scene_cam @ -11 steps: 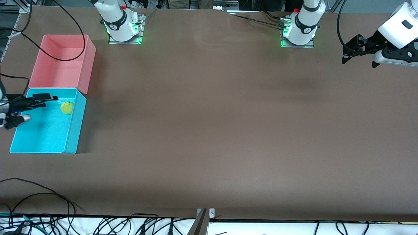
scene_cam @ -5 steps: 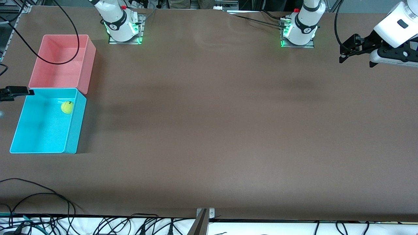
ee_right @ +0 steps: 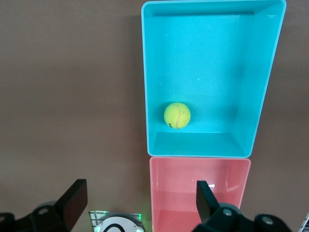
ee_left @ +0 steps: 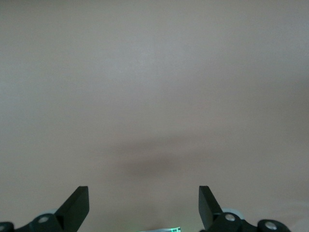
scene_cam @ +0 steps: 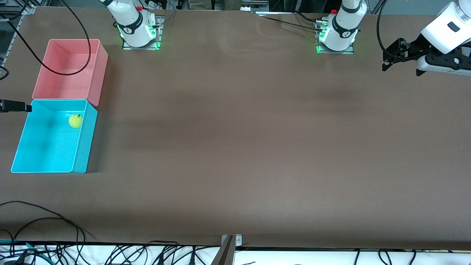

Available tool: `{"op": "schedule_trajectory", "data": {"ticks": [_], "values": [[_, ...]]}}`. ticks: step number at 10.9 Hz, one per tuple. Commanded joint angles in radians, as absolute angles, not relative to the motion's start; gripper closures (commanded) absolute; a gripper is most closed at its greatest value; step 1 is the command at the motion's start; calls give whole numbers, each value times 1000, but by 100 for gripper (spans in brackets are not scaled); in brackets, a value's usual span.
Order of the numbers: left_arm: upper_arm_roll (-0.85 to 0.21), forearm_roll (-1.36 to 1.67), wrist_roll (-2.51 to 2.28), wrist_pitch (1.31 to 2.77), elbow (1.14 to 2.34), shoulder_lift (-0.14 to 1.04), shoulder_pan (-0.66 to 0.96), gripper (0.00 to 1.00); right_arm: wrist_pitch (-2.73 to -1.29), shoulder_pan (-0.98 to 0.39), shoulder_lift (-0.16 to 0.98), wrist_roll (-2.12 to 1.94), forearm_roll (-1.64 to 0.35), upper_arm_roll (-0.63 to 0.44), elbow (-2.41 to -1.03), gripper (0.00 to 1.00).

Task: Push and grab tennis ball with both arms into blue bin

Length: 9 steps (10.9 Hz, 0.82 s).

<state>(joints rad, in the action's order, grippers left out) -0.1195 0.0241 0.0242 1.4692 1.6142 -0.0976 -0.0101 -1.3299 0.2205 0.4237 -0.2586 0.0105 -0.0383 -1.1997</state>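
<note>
Nearest my front camera I see mostly bare brown surface point(scene_cam: 235, 154) across the lower half of the frame. Farther up, at mid-left of the frame, the blue bin point(scene_cam: 82, 147) sits at the right arm's end of the surface. The tennis ball point(scene_cam: 75, 120) lies inside it, in the corner farthest from the camera, close to the bin's wall that faces the middle of the surface; I can't say for sure whether it touches that wall. From the right wrist camera the ball point(ee_right: 177, 115) rests on the blue bin's point(ee_right: 263, 87) floor near the wall that adjoins the pink bin point(ee_right: 200, 186).

The right pincer point(scene_cam: 14, 106) barely shows at the left edge of the front frame, hanging just outside the blue bin's farthest corner; only one dark finger is visible there. In its own wrist view the right pincer point(ee_right: 137, 203) stands spread wide with nothing between the fingers point(ee_right: 75, 198).

Just above the blue bin in the frame, the pink bin point(scene_cam: 101, 77) sits against it, farther from the camera.

At the upper right of the frame, the left pincer point(scene_cam: 401, 65) hangs over bare surface at the left arm's end. Its wrist camera shows the left pincer point(ee_left: 144, 205) held wide and empty, fingers point(ee_left: 77, 203) well apart over plain brown.
</note>
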Motion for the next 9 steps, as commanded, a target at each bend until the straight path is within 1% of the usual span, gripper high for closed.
{"op": "schedule_trajectory", "data": {"ticks": [1,2,4,5,7,9], "values": [[-114,46,14,1447,1586,-91,-8,0,-1371,227,298,-166,-37,-11,-1248,0],[-115,46,14,1447,1586,-92,-8,0,-1438,195,219,-100,-22,-3,-1360,0],[-115,46,14,1447,1586,-92,-8,0,-1643,125,13,61,-26,-8,-1652,0],[-115,46,14,1447,1588,-92,-8,0,-1687,83,-38,67,-26,-15,-1728,0],[-115,46,14,1447,1588,-92,-8,0,-1692,43,-69,102,-29,-20,-1740,0],[-118,46,14,1447,1588,-92,-8,0,-1694,41,-58,117,-35,-17,-1732,0]]}}
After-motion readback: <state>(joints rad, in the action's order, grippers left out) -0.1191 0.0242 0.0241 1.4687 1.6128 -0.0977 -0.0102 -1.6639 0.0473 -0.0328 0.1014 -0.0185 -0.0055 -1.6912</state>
